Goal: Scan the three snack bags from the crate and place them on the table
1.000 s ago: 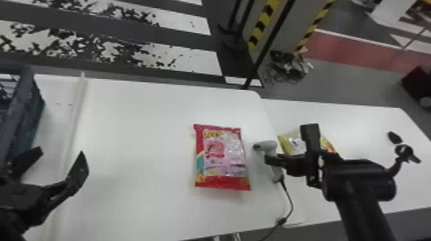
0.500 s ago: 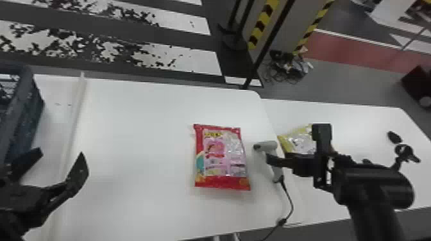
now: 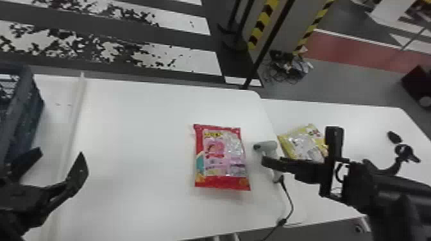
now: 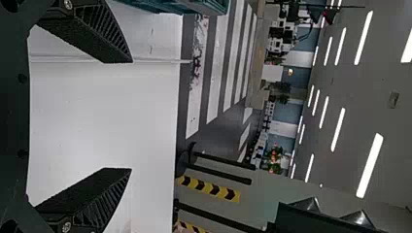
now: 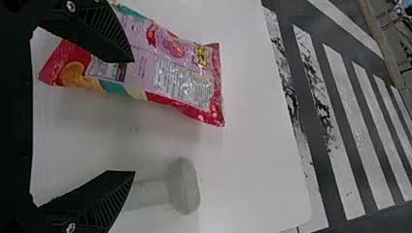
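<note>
Crate at the far left, its wall close to our left hand, which was released and held nothing; we judged that reaching in at a poor angle could knock a fingertip on the rim. Next along, the red snack bag lay flat on the worktop, just beside the scanner; a careless sweep by either arm could have pushed it into the scanner. The scanner's cable trailed towards the near edge, so a snag there could drag the scanner out of place, and gripping it off-centre could let it twist. Beyond it, the yellow snack bag rested on the right-hand worktop, near enough to be brushed by a low wrist. Our right hand was empty too, its fingers spread. Against the earlier frames, the left arm, the red bag, the scanner and the yellow bag sat where they had been; only the right arm differed, its wrist having shifted farther right.
</note>
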You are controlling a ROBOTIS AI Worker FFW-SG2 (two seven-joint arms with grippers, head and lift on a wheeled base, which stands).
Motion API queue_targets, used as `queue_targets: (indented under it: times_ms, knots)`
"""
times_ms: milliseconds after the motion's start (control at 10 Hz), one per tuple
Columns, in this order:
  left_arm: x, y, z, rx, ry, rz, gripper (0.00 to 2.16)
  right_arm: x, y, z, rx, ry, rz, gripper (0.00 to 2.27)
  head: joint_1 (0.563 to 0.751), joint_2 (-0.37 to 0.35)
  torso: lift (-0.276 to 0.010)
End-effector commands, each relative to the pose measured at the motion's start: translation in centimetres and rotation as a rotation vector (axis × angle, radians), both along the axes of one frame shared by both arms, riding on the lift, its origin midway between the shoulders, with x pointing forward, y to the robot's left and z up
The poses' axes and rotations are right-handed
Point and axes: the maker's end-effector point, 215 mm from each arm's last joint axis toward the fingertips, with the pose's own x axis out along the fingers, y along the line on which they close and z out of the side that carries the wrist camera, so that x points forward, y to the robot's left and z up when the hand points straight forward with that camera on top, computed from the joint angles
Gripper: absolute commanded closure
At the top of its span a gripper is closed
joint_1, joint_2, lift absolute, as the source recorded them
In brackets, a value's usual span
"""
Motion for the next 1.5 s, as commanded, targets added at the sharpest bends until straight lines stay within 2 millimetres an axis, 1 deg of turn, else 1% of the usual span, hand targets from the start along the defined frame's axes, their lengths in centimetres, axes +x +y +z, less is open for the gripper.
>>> queue_targets:
  times_ms: [0, 200, 500, 700, 900, 1000, 1100, 1200, 1300, 1400]
  knots:
    - [0.1, 0.0, -0.1, 0.001, 0.0, 0.0, 0.08, -0.9, 2.1, 0.1, 0.105, 0.026, 0.018, 0.08, 0.695, -0.323, -0.062]
    - [0.2, -0.2, -0.1, -0.002, 0.0, -0.002, 0.08, -1.2, 3.7, -0.9, 0.14, 0.053, 0.042, 0.08, 0.695, -0.297, -0.062]
    - [0.1, -0.2, -0.2, -0.002, 0.003, -0.002, 0.08, -1.6, 5.8, -3.9, 0.179, 0.122, 0.09, 0.08, 0.695, -0.271, -0.062]
    - [0.1, -0.2, -0.3, -0.001, 0.005, -0.004, 0.08, -2.0, 6.5, -5.5, 0.168, 0.158, 0.116, 0.06, 0.695, -0.255, -0.062]
    - [0.0, -0.5, -0.4, -0.004, 0.006, -0.01, 0.08, -1.8, 7.0, -7.1, 0.124, 0.158, 0.168, 0.07, 0.695, -0.247, -0.062]
    - [-0.2, -0.6, -0.4, -0.006, 0.008, -0.011, 0.08, -1.7, 7.3, -7.5, 0.119, 0.159, 0.183, 0.17, 0.695, -0.246, -0.062]
    - [-0.2, -0.6, -0.5, -0.006, 0.009, -0.011, 0.08, -1.6, 7.4, -7.8, 0.118, 0.161, 0.199, 0.59, 0.695, -0.244, -0.062]
    - [-0.3, -0.6, -0.4, -0.006, 0.009, -0.011, 0.08, -1.5, 7.4, -8.1, 0.112, 0.165, 0.205, 1.76, 0.695, -0.24, -0.062]
    - [-0.4, -0.6, -0.4, -0.006, 0.009, -0.012, 0.08, -1.6, 7.3, -8.2, 0.109, 0.171, 0.209, 2.26, 0.695, -0.24, -0.062]
    - [-0.4, -0.6, -0.3, -0.007, 0.008, -0.012, 0.08, -1.7, 7.5, -7.6, 0.138, 0.16, 0.209, 2.26, 0.695, -0.242, -0.062]
